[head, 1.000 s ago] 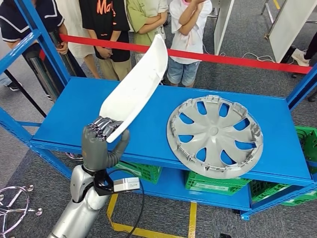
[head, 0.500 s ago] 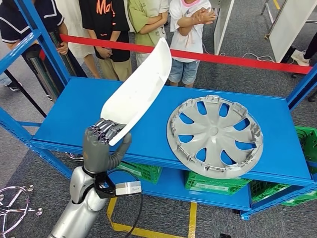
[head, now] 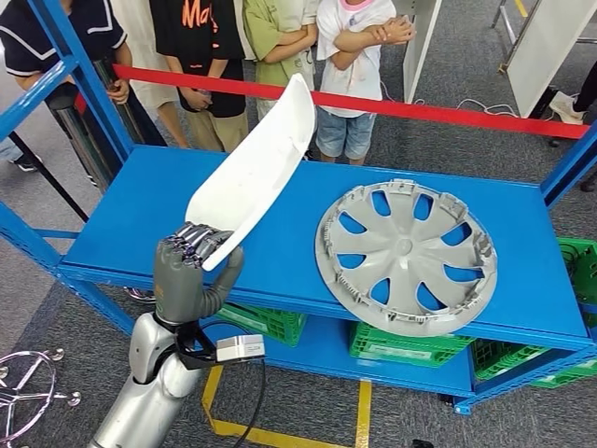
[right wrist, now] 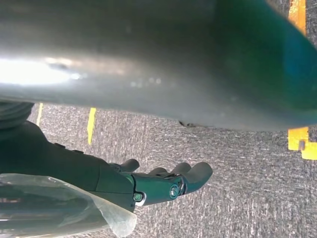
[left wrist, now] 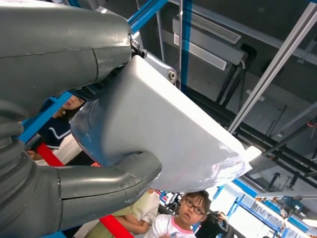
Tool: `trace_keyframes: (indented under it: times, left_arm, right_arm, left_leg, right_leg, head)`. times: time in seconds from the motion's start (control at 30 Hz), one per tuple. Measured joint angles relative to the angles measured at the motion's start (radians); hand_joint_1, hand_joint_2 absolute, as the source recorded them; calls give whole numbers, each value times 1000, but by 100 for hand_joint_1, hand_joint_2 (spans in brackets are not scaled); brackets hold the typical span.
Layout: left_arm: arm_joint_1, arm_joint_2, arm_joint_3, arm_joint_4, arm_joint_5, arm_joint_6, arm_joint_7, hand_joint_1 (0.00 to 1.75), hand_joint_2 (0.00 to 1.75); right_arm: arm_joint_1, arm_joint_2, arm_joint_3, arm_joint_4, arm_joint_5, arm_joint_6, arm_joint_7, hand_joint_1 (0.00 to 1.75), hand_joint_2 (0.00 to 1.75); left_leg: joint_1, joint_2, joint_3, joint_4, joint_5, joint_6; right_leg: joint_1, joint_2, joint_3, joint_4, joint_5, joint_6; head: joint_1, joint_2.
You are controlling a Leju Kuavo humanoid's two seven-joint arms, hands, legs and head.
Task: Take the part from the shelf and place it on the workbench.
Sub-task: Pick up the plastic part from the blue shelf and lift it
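Observation:
My left hand [head: 188,277] grips the lower end of a long white curved plastic part [head: 255,170], lifted clear above the blue shelf [head: 141,201] and slanting up and away toward the onlookers. In the left wrist view the thumb [left wrist: 112,183] lies under the white part [left wrist: 176,134] and the fingers [left wrist: 75,49] lie over it. A grey wheel cover [head: 405,254] lies flat on the shelf to the right. My right hand [right wrist: 157,186] hangs over grey floor, fingers apart and holding nothing.
Several people stand behind a red barrier tape [head: 437,110] beyond the shelf. Blue uprights [head: 77,70] frame the shelf at left and right. Green crates [head: 409,343] sit on the lower level. A chrome wheeled base of a stool or chair stands on the floor at lower left.
The white part tipped slightly, its far tip swinging a little right and then back left. My left hand stayed nearly in place with its grip unchanged.

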Motion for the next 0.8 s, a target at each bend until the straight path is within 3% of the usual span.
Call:
trace_keyframes:
  times: [0.13, 0.2, 0.23, 0.3, 0.33, 0.37, 0.4, 0.43, 0.5, 0.53, 0.6, 0.67, 0.73, 0.8]
  left_arm:
    - [0, 6, 0, 0, -5, 0, 8, 175, 175]
    - [-1, 7, 0, 0, -8, 0, 13, 175, 175]
    - [-1, 6, 0, 0, -10, 0, 16, 175, 175]
    - [-1, 7, -1, 0, -16, 0, 25, 175, 175]
    - [1, 8, -2, 1, -18, 0, 30, 175, 175]
    - [2, 9, -2, 2, -20, 0, 34, 175, 175]
    - [2, 10, -2, 3, -21, 0, 36, 175, 175]
    - [2, 11, -2, 4, -22, 0, 39, 175, 175]
    - [2, 12, -3, 4, -25, 0, 45, 175, 175]
    - [1, 12, -5, 4, -26, 0, 49, 175, 175]
    - [0, 14, -7, 4, -27, 1, 54, 175, 175]
    - [1, 17, -9, 4, -28, 1, 55, 175, 175]
    - [0, 19, -9, 4, -29, 1, 56, 175, 175]
    - [0, 22, -10, 4, -29, 1, 60, 175, 175]
  right_arm:
    - [-1, 4, 0, 0, 0, 0, 0, 0, 0]
    - [-2, 5, 0, 0, 0, 0, 0, 0, 0]
    - [-3, 5, 0, 0, 0, 0, -1, 0, 0]
    - [-2, 5, 0, 0, 0, 0, -1, 0, 0]
    - [0, 5, 0, 0, 0, 0, -1, 0, 0]
    - [1, 5, 0, 0, 0, 0, 0, 0, 0]
    - [2, 5, 0, 0, 0, 0, 0, 0, 0]
    - [3, 5, 0, 0, 0, 0, 0, 0, 0]
    - [1, 5, 0, 0, 1, 0, 0, 0, 0]
    - [0, 6, 0, 0, 1, 0, 0, 0, 0]
    - [-1, 6, 0, 0, 3, 0, 0, 0, 0]
    - [-1, 7, -1, 0, 3, 0, 0, 0, 0]
    - [-1, 8, -1, 0, 3, 0, 0, 0, 0]
    - [-2, 8, -1, 0, 3, 1, -1, 0, 0]
  left_leg:
    - [-3, -1, -2, -3, 5, 12]
    - [3, -2, 2, -19, 18, 23]
    - [6, -3, 2, -26, 24, 28]
    - [8, -6, -1, -29, 29, 33]
    - [8, -7, -4, -27, 30, 33]
    - [8, -9, -6, -25, 30, 33]
    - [9, -12, -7, -22, 29, 32]
    - [10, -14, -8, -18, 28, 30]
    - [10, -19, -13, -6, 23, 20]
    - [10, -22, -18, 1, 23, 13]
    - [7, -28, -31, 11, 26, 1]
    - [9, -30, -41, 18, 27, -10]
    - [12, -27, -62, 59, -14, -22]
    - [16, -25, -102, 174, -95, -31]
  right_leg:
    - [-2, -3, 2, -3, 5, 11]
    - [-2, 7, -9, 12, -12, 17]
    - [-1, 17, -26, 47, -37, 19]
    - [-2, 37, -87, 175, -101, 22]
    - [-3, 41, -117, 240, -121, 24]
    - [-4, 42, -135, 275, -122, 26]
    - [-6, 42, -136, 273, -104, 28]
    - [-9, 42, -118, 233, -68, 29]
    - [-13, 47, -56, 108, -5, 32]
    - [-14, 51, -34, 63, 9, 31]
    - [-11, 58, -20, 36, 7, 23]
    - [-12, 55, -29, 30, 8, 10]
    - [-13, 50, -41, 28, 17, -7]
    - [-11, 44, -57, 28, 27, -19]
  head:
    - [0, 0]
    - [1, 0]
    - [2, 0]
    - [4, 0]
    - [4, 0]
    - [4, 0]
    - [4, 0]
    - [4, 0]
    - [5, 0]
    - [6, 0]
    - [6, 0]
    - [5, 0]
    - [1, 0]
    - [-2, 0]
